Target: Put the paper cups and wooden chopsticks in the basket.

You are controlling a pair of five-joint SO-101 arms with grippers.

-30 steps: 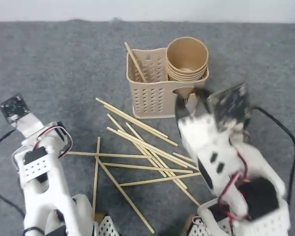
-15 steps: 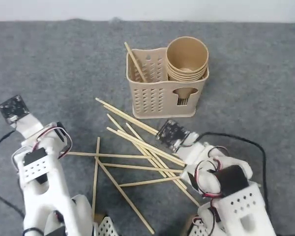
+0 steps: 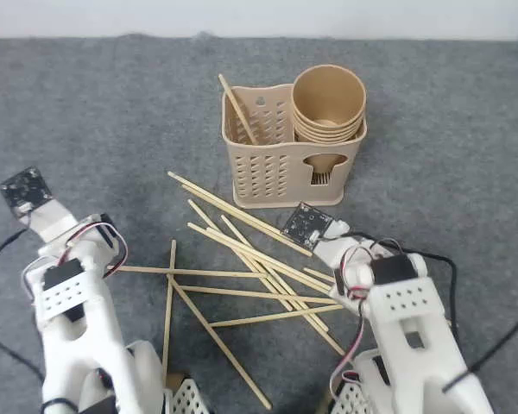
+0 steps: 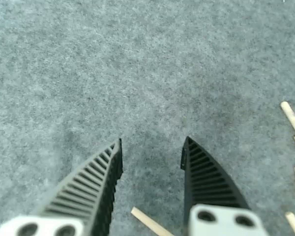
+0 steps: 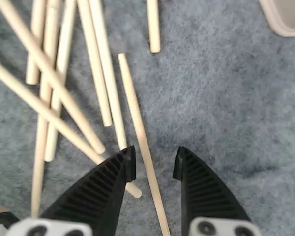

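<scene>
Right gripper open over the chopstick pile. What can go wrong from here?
1. One chopstick lies between the open jaws of the right gripper, but others cross close beside it; closing may pinch two or flick the pile apart.
2. The cup stack fills one compartment of the basket, so a stick must go in the other; a tilted one may catch the rim.

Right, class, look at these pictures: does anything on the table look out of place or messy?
Yes. Wooden chopsticks lie scattered and crisscrossed on the grey mat in front of the basket, while one chopstick leans inside it beside the stacked paper cups.
</scene>
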